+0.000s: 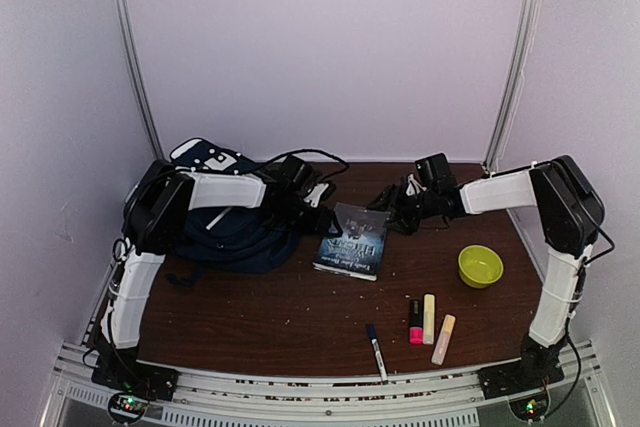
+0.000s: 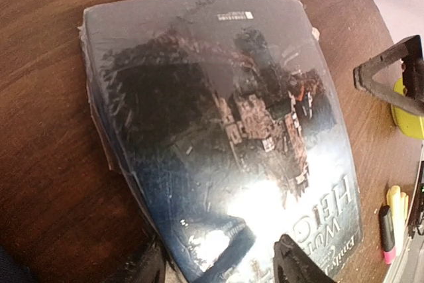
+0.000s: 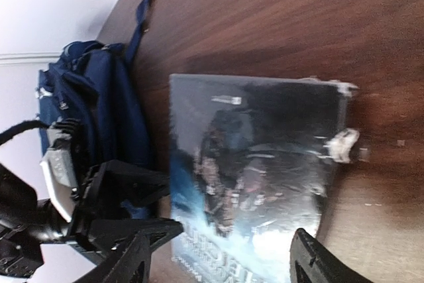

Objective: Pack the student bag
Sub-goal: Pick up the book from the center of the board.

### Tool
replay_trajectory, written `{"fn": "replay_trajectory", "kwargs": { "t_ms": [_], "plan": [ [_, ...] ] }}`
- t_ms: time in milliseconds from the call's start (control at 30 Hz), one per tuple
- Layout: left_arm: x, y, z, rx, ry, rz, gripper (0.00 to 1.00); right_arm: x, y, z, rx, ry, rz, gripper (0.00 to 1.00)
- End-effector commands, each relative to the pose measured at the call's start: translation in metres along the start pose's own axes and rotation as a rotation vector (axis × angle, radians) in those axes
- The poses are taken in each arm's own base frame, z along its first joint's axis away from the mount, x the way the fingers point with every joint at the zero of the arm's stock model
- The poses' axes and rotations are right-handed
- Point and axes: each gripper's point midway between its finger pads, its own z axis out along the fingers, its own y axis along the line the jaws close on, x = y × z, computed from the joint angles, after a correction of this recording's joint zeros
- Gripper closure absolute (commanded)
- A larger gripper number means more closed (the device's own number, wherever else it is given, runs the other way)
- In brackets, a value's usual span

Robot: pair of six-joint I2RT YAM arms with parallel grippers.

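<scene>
The navy student bag (image 1: 235, 232) lies at the table's back left, under my left arm; it also shows in the right wrist view (image 3: 99, 104). A dark glossy book (image 1: 350, 240) lies just right of it. My left gripper (image 1: 318, 205) is open at the middle of the book's left edge, its fingers either side of the cover's edge (image 2: 218, 266). My right gripper (image 1: 390, 209) is open at the book's right far corner, jaws spread wide over the cover (image 3: 225, 266). The book fills both wrist views (image 2: 218, 117) (image 3: 258, 170). Neither gripper holds anything.
A lime-green bowl (image 1: 480, 265) stands at the right. A pink highlighter (image 1: 415, 320), two pale yellow highlighters (image 1: 429, 317) (image 1: 443, 339) and a marker pen (image 1: 376, 350) lie near the front edge. White walls close in behind.
</scene>
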Motion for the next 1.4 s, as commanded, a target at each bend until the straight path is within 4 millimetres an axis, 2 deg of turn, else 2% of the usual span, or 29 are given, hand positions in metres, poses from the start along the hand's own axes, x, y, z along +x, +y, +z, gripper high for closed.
{"fn": "replay_trajectory", "kwargs": {
  "t_ms": [0, 100, 200, 300, 433, 500, 633, 767, 800, 867, 967, 1033, 1133, 1200, 1300, 1367],
  "plan": [
    [0.012, 0.000, -0.008, -0.016, 0.024, 0.008, 0.41, 0.009, -0.063, -0.025, 0.318, -0.015, -0.086, 0.26],
    [0.020, 0.006, -0.004, -0.026, 0.040, -0.013, 0.41, 0.021, -0.075, -0.023, 0.338, 0.029, -0.077, 0.25],
    [0.022, 0.010, -0.001, -0.024, 0.042, -0.036, 0.46, 0.035, -0.068, -0.005, 0.262, 0.101, -0.047, 0.25],
    [0.023, 0.011, 0.003, -0.004, 0.044, -0.058, 0.58, 0.046, -0.052, 0.015, 0.194, 0.153, -0.044, 0.26],
    [0.025, 0.008, 0.006, 0.020, 0.042, -0.078, 0.61, 0.053, -0.015, 0.034, 0.047, 0.202, -0.040, 0.26],
    [0.026, 0.006, 0.009, 0.047, 0.035, -0.092, 0.61, 0.051, 0.010, 0.038, -0.070, 0.197, -0.038, 0.26],
    [0.026, 0.000, 0.013, 0.100, 0.025, -0.123, 0.61, 0.040, 0.071, 0.018, -0.285, 0.138, -0.080, 0.28],
    [0.014, -0.020, 0.011, 0.155, 0.002, -0.077, 0.61, 0.037, 0.147, -0.022, -0.586, 0.121, -0.097, 0.29],
    [0.011, -0.027, 0.011, 0.168, -0.003, -0.053, 0.61, 0.036, 0.160, -0.033, -0.638, 0.118, -0.103, 0.29],
    [0.008, -0.039, 0.011, 0.194, -0.003, -0.022, 0.61, 0.036, 0.173, -0.048, -0.695, 0.105, -0.107, 0.29],
    [0.007, -0.045, 0.010, 0.212, -0.008, -0.021, 0.61, 0.036, 0.168, -0.049, -0.657, 0.086, -0.108, 0.29],
    [0.006, -0.045, 0.010, 0.207, -0.014, -0.019, 0.61, 0.037, 0.144, -0.032, -0.534, 0.089, -0.104, 0.30],
    [0.006, -0.044, 0.010, 0.205, -0.015, -0.017, 0.61, 0.040, 0.097, -0.006, -0.337, 0.101, -0.082, 0.30],
    [0.009, -0.043, 0.012, 0.205, -0.011, -0.025, 0.61, 0.042, 0.084, 0.000, -0.308, 0.100, -0.068, 0.30],
    [0.010, -0.043, 0.015, 0.218, -0.015, -0.030, 0.61, 0.045, 0.089, 0.001, -0.335, 0.101, -0.066, 0.32],
    [0.011, -0.042, 0.017, 0.225, -0.013, -0.036, 0.61, 0.049, 0.103, 0.000, -0.365, 0.114, -0.094, 0.32]
  ]
}}
